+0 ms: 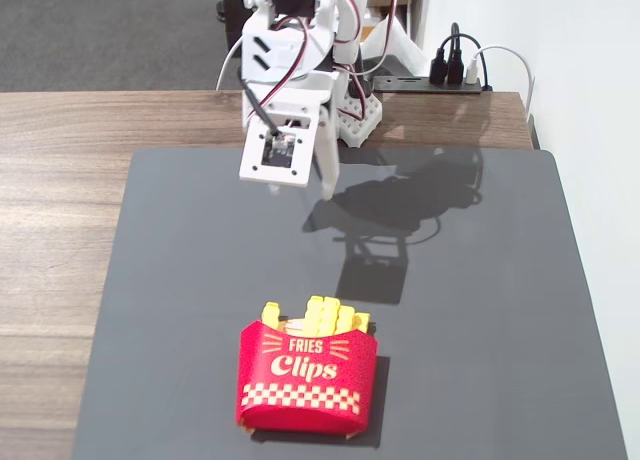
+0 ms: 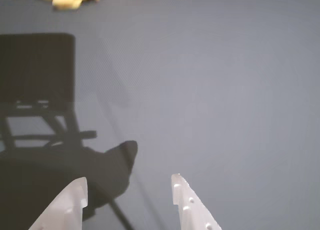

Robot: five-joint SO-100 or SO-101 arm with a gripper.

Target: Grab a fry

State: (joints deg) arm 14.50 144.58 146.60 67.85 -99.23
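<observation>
The fry (image 1: 270,314) stands at the left end of the red carton (image 1: 306,378), slightly apart from the bunched yellow sticks (image 1: 335,315), near the front of the dark mat (image 1: 480,360). The gripper (image 1: 300,185) hangs well back from it, jaws parted and empty. A likely failure: closing on the crowded bunch instead, or nudging the carton over on the descent.

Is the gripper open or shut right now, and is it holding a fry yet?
Open and empty. In the wrist view the white two-finger gripper shows a clear gap between its fingertips, with only the dark grey mat between them.
</observation>
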